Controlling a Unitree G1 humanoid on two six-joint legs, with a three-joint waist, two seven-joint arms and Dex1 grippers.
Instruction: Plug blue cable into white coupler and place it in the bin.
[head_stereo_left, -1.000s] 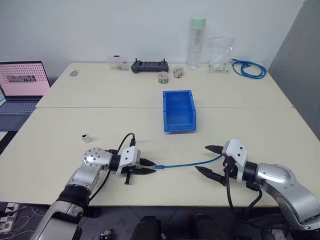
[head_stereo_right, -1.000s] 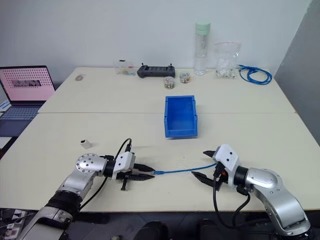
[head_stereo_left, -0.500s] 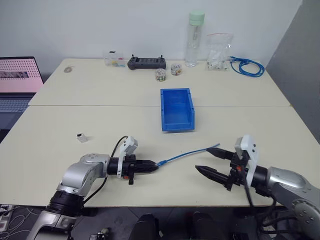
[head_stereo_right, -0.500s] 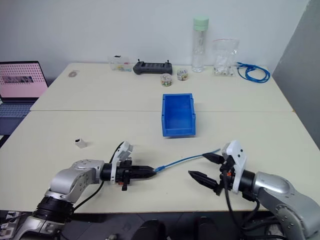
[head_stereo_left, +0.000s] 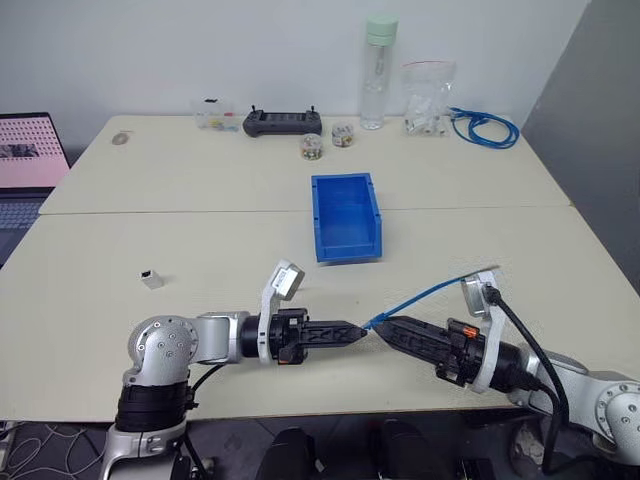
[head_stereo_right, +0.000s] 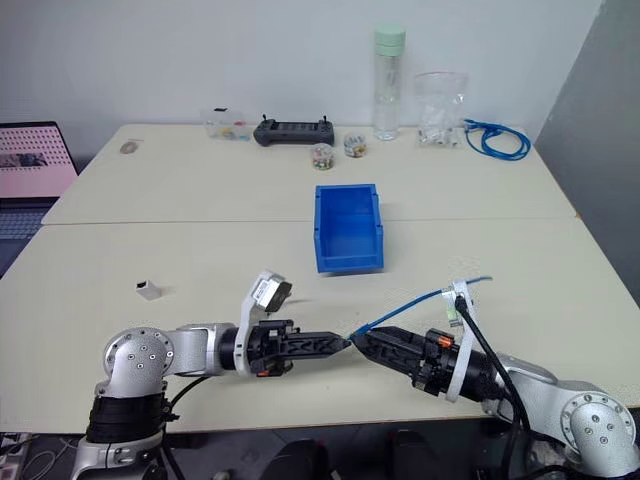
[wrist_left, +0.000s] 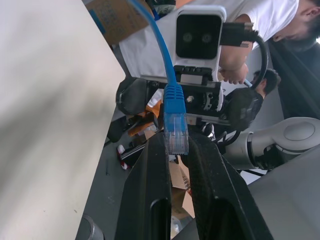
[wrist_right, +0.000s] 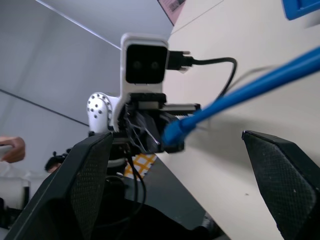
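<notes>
My left gripper is clamped on the clear plug of the blue cable, which runs rightward and up past my right gripper, whose fingers stand wide apart around it. The white coupler sits on the table to my left, the bin ahead.

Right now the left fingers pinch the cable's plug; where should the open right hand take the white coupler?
Grip the white coupler across two opposite flat sides, coming down from above: it is a small boxy block sitting alone on the table, apart from the bin. Which way its opening faces I cannot tell. The left gripper holds the blue cable; the right gripper is free.
</notes>
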